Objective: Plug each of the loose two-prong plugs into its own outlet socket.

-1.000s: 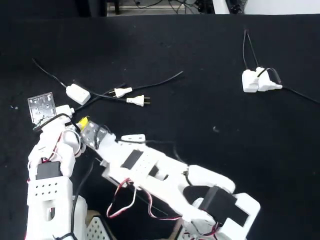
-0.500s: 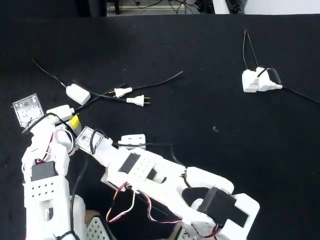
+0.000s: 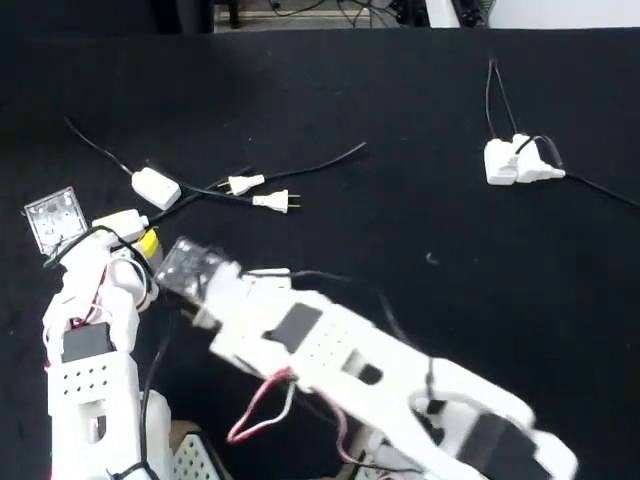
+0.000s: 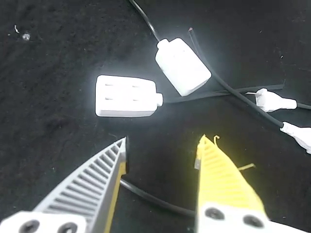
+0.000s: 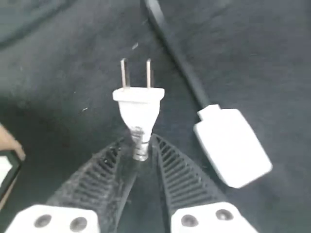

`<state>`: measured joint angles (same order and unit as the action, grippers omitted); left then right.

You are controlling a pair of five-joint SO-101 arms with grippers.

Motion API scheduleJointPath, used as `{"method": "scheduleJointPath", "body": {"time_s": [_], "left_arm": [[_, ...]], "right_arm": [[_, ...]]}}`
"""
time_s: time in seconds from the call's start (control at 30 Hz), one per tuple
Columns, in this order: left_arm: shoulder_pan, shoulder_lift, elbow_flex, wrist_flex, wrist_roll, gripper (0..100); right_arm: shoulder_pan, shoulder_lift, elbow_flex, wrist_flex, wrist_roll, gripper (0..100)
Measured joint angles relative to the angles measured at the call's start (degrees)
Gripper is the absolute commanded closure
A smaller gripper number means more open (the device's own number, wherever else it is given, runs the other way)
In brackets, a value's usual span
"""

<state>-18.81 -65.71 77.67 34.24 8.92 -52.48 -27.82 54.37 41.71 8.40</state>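
- Right hand (image 5: 141,148) clamped on plug (image 5: 138,106) at its ribbed neck, prongs pointing away.
- Left hand (image 4: 163,148) open, over outlet socket (image 4: 127,96) on tabletop (image 4: 53,53).
- Plug judged light, rigid, slick; a grip on the body would be steadier than the neck.

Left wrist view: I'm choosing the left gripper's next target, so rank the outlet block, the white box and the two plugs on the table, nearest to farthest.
From the left gripper:
1. Outlet block, just ahead of the grey jaw.
2. White box, beyond the block.
3. Plug and second plug, off to the yellow jaw's side; too close to call.
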Motion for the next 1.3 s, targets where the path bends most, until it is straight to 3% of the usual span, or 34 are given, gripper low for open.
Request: {"method": "scheduleJointPath", "body": {"time_s": [0.2, 0.53, 0.67, 0.87, 1.3], "left_arm": [[1.8, 0.0, -0.3, 0.8, 0.0, 77], [13.9, -7.0, -7.7, 16.0, -0.6, 77], [18.5, -16.1, -2.8, 14.7, -5.8, 77], [19.7, -27.0, 6.6, 12.4, -10.3, 77], [19.6, -28.3, 7.5, 12.4, -11.1, 77]], "right_arm": [[4.5, -6.1, 5.7, -4.5, 0.7, 98.8], [9.1, -6.1, 7.3, -9.0, 1.8, 98.8], [9.2, -6.1, 7.3, -9.0, 1.8, 98.8], [9.2, -8.0, 7.4, -9.0, 0.5, 98.8], [9.2, -29.5, 15.7, -9.0, 0.3, 98.8]]}}
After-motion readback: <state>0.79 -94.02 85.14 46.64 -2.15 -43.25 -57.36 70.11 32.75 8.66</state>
